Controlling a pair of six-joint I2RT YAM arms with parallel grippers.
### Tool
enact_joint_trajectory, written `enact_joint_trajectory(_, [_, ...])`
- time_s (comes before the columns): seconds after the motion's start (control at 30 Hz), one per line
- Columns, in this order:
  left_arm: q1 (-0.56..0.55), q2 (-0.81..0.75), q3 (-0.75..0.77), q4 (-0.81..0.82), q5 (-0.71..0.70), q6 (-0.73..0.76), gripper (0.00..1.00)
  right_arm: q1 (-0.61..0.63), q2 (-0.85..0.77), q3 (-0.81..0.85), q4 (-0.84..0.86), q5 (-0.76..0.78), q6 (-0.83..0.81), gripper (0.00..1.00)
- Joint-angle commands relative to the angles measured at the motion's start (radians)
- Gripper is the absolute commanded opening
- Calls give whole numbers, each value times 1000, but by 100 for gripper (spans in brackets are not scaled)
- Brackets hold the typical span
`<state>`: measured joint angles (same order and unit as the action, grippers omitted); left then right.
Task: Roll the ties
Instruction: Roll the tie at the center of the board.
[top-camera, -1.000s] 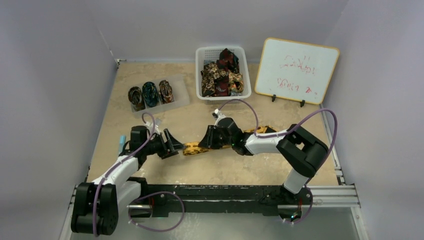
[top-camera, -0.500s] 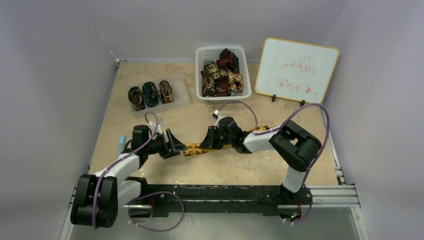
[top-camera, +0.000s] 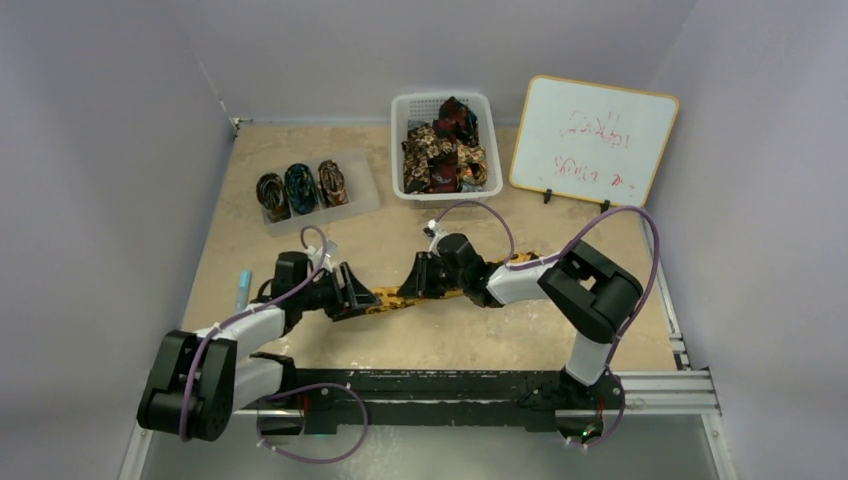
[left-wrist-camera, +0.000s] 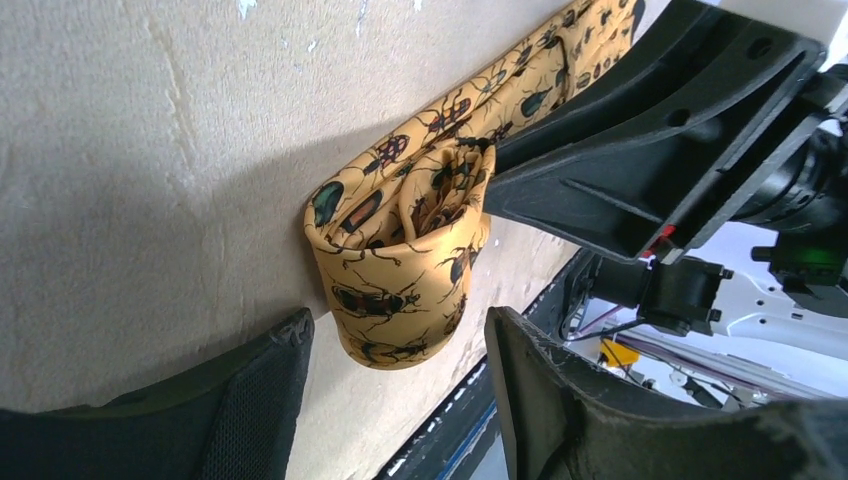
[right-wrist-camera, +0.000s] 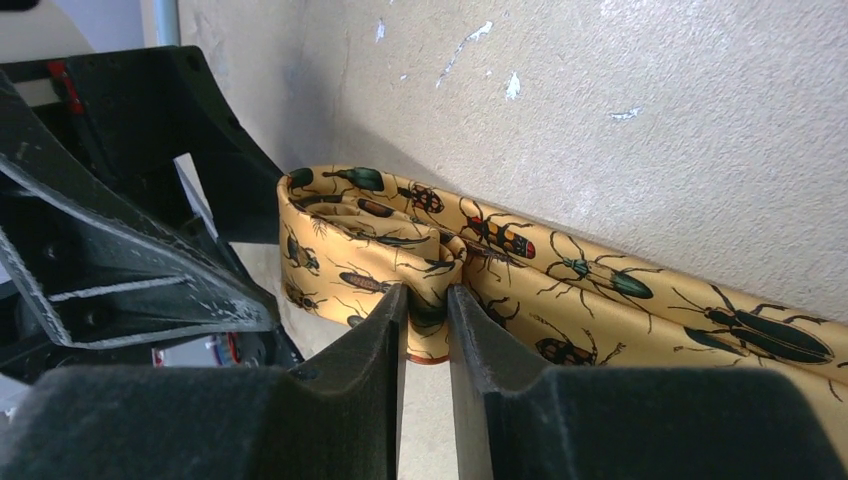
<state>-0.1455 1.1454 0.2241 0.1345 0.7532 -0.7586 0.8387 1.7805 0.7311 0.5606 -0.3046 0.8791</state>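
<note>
A golden-yellow tie (top-camera: 388, 298) printed with beetles lies across the table's middle, its left end curled into a loose roll (left-wrist-camera: 400, 270). My right gripper (right-wrist-camera: 427, 295) is shut on a fold of that roll, and the flat length of the tie (right-wrist-camera: 620, 285) runs off to the right. My left gripper (left-wrist-camera: 398, 325) is open, its two fingers standing on either side of the roll's end without touching it. From above, the left gripper (top-camera: 352, 292) and the right gripper (top-camera: 414, 282) face each other over the roll.
A white basket (top-camera: 400, 110) at the back holds several loose ties (top-camera: 440, 155). A clear tray (top-camera: 365, 195) at the back left carries three rolled ties (top-camera: 301, 187). A whiteboard (top-camera: 592, 140) stands at the back right. A small blue object (top-camera: 242, 290) lies near the left edge.
My left gripper has moved right, up to the roll, so its fingers now straddle it. The right arm's elbow has shifted left while its gripper stays on the tie.
</note>
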Motion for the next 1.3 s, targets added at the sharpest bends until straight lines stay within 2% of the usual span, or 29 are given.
enact_joint_trajectory(0.0, [-41, 14, 11, 20, -82, -41, 61, 2, 17, 3, 44, -17, 20, 23])
enact_joint_trajectory(0.17, [-79, -38, -7, 18, -223, -133, 60, 1, 24, -12, 73, -25, 35, 22])
enact_joint_trajectory(0.3, [-91, -94, -41, 37, -279, -184, 60, 1, 26, -21, 82, -28, 43, 22])
enact_joint_trajectory(0.47, [-95, -126, -64, 49, -300, -206, 60, 2, 33, -21, 98, -30, 46, 22])
enact_joint_trajectory(0.77, [-121, -75, -95, 155, -259, -228, 56, 2, 55, -23, 133, -54, 65, 20])
enact_joint_trajectory(0.97, [-126, -65, -86, 142, -284, -231, 49, 2, 57, -25, 137, -61, 67, 19])
enact_joint_trajectory(1.1, [-134, -50, -73, 138, -290, -231, 42, 2, 56, -29, 149, -69, 72, 19])
enact_joint_trajectory(1.27, [-146, -48, -39, 94, -305, -211, 32, 2, 44, -17, 135, -79, 55, 27])
